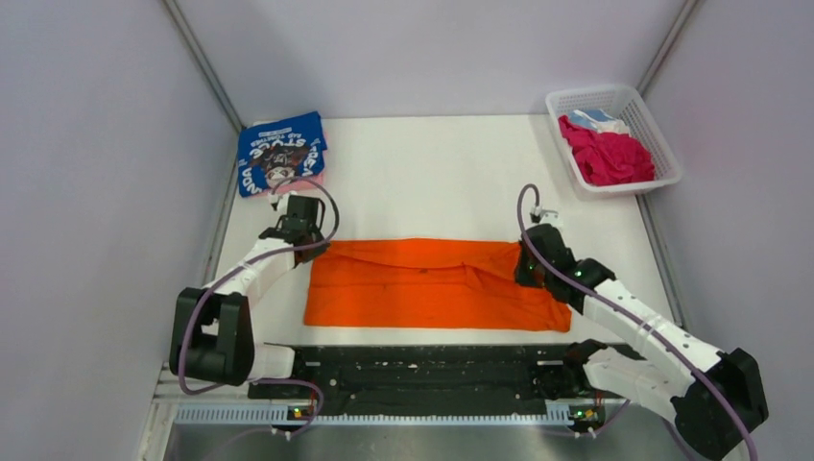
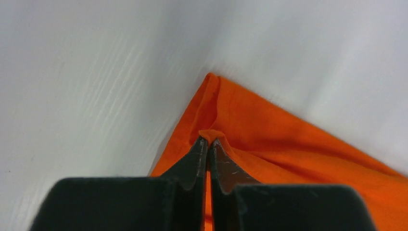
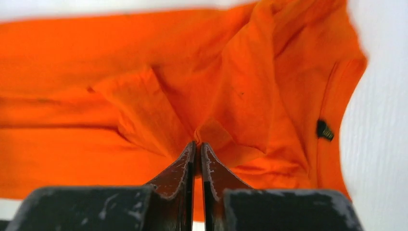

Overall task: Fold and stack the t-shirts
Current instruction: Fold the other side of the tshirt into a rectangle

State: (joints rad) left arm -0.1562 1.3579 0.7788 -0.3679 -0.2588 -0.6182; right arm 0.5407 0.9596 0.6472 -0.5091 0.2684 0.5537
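Top external, blue tee (image 1: pixel 280 154): folded, 11 o'clock.
Orange tee (image 1: pixel 432 288): mid-fold, left tool (image 1: pixel 309 245) and right tool (image 1: pixel 526 272) pinching it.
Magenta tees (image 1: pixel 607 154): unfolded, 1 o'clock.

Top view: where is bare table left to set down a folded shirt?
Bare table runs between the blue printed t-shirt and the white basket, behind the orange t-shirt. Crowded: its ends, held by left gripper and right gripper.

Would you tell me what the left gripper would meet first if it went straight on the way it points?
The orange t-shirt: the left gripper is shut on its corner, with the white table probably right behind it.
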